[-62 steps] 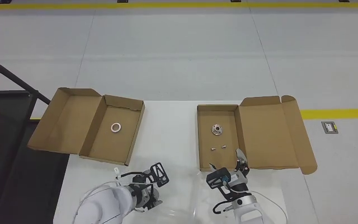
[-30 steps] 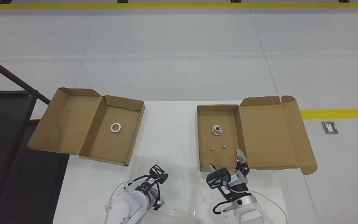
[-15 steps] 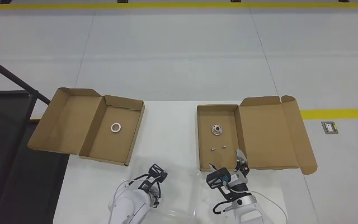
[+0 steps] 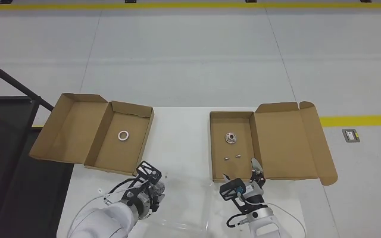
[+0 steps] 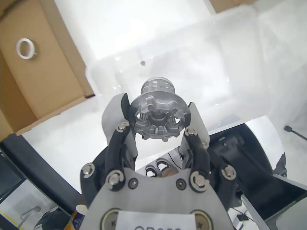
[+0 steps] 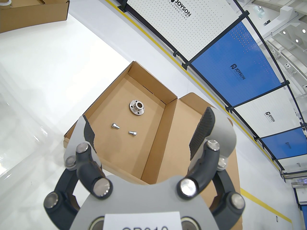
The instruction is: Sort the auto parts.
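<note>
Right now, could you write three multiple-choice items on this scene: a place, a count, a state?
1. Where is the ring? A in the left box; B in the right box; C in neither.
2. How many bolts lie in the right box? A one; B two; C four.
3. The left gripper is: A open; B shut on the gear; C shut on a bolt.
Answers: 1 A, the ring lies on that box's floor; 2 B, two bolts lie near the flange; 3 B, the jaws clamp the gear from both sides.
</note>
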Controlling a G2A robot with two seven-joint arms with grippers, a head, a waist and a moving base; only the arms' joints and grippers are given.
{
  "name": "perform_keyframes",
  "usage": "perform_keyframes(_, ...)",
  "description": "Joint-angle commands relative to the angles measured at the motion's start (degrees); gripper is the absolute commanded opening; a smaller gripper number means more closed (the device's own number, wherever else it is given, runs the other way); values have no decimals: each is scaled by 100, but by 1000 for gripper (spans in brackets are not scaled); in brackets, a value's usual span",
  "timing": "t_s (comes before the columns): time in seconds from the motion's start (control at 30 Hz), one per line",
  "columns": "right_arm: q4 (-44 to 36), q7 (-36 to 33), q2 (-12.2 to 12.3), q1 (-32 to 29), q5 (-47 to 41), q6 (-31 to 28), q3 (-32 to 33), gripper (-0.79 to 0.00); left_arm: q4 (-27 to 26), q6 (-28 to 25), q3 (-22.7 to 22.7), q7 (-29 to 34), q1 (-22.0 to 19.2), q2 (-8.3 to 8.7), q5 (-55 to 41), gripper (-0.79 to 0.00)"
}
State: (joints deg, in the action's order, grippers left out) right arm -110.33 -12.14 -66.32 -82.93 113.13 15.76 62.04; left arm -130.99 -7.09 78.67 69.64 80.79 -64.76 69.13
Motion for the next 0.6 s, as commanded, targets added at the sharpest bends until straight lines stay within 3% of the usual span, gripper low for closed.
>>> perform_keyframes(0.0, -1, 0, 0, -1, 1, 0, 0, 0, -138, 41, 454, -111, 18, 16, -331, -785)
perform_keyframes(0.17, -1, 0, 0, -1, 1, 0, 0, 0, 67, 107, 1244, -365, -179, 38, -1087, -785)
perform_keyframes(0.3, -1, 0, 0, -1, 1, 0, 0, 0, 736, 176, 1612, -310, -614, 64, -1489, -785)
perform_keyframes(0.43, -1, 0, 0, -1, 1, 0, 0, 0, 1628, 526, 1451, -215, -1224, 66, -1526, -785)
perform_keyframes(0.57, -1, 0, 0, -1, 1, 0, 0, 0, 1690, 497, 1399, -189, -1266, 61, -1651, -785)
